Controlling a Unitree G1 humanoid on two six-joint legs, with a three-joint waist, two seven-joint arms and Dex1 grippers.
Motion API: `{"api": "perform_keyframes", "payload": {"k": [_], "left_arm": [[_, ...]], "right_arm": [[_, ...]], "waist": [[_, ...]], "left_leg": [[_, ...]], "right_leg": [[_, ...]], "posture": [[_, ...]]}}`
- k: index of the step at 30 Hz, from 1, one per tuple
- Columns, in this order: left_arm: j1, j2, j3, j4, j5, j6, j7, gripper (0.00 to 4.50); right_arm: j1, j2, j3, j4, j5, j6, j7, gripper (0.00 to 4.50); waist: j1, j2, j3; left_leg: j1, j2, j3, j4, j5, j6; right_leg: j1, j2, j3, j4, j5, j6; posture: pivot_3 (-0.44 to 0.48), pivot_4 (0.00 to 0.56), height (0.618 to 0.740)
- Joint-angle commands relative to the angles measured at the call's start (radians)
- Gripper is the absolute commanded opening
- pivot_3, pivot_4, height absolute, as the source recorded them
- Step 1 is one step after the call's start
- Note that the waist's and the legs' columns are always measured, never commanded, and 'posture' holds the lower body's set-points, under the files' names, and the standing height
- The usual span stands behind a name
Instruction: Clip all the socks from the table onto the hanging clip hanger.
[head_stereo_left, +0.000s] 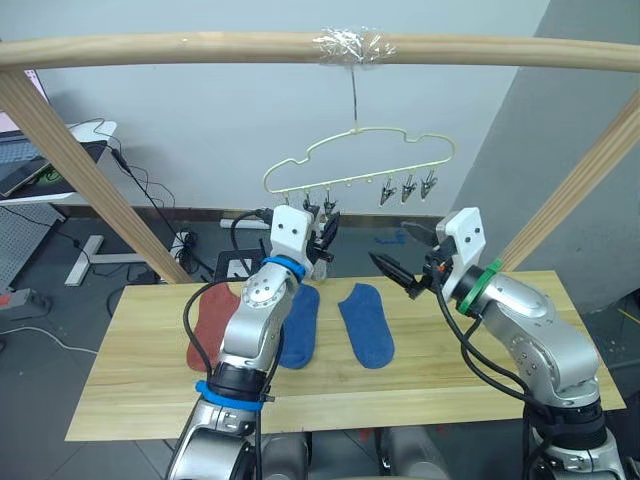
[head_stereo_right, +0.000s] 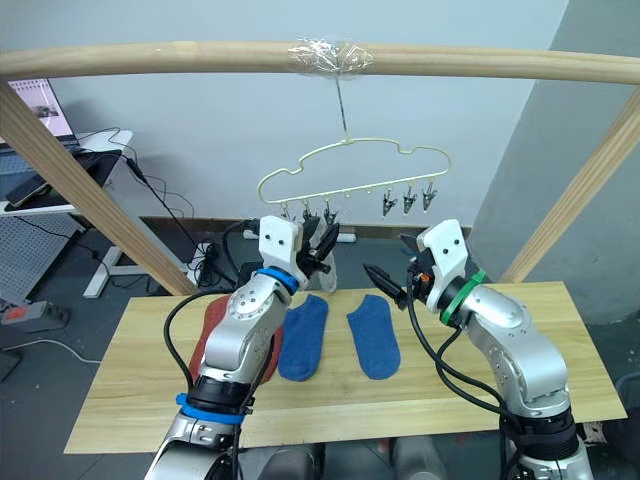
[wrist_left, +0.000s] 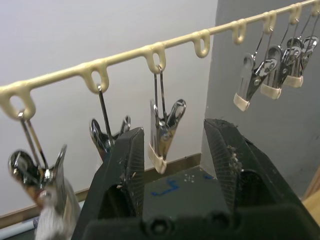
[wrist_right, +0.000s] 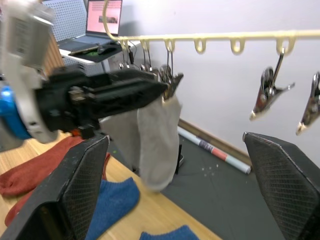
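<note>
Hanging from a taped spot on the wooden pole (head_stereo_left: 300, 46): the pale-yellow clip hanger (head_stereo_left: 358, 160), with a row of little metal clips (wrist_left: 164, 127) along its bottom bar.

Reaching up to the clips at the robot's left end of the hanger: the left gripper (wrist_left: 172, 155), fingers partly open, holding nothing. Sitting right between those fingers in the left wrist view: one shiny clip.

Dangling from the clips just beside the left gripper: two light grey socks (wrist_right: 152, 142), already pinched in place, hanging down above the worktop edge.

Floating to the right, near the hanger but not touching it: the right gripper (head_stereo_left: 392, 271), fingers spread wide and empty, pointing toward the left arm.

Lying flat on the wooden worktop (head_stereo_left: 520, 390): two blue socks (head_stereo_left: 366, 324), side by side in the middle, a small gap between them. Lying next to them on the robot's left: the rust-red socks (head_stereo_left: 207, 318), partly hidden behind the left arm.

Hanging empty at the right end of the hanger: three more clips (head_stereo_left: 407, 188).
</note>
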Motion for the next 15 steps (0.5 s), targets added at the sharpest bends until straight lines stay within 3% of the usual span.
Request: {"api": "perform_keyframes", "payload": {"k": [1, 15], "left_arm": [[-0.033, -0.009, 0.014, 0.014, 0.018, -0.046, -0.005, 2.08], [-0.084, -0.027, 0.034, 0.088, 0.048, -0.112, -0.006, 2.08]], "right_arm": [[-0.014, -0.009, -0.012, -0.036, 0.014, -0.005, -0.008, 4.50], [-0.025, -0.007, -0.013, -0.030, 0.020, -0.006, -0.021, 4.50]], "waist": [[-0.001, 0.000, 0.000], [-0.004, 0.000, 0.000]], "left_leg": [[0.000, 0.000, 0.000, 0.000, 0.000, 0.000], [0.000, 0.000, 0.000, 0.000, 0.000, 0.000]], "right_leg": [[0.000, 0.000, 0.000, 0.000, 0.000, 0.000], [0.000, 0.000, 0.000, 0.000, 0.001, 0.000]], "posture": [[-0.155, 0.153, 0.740], [-0.158, 0.155, 0.740]]}}
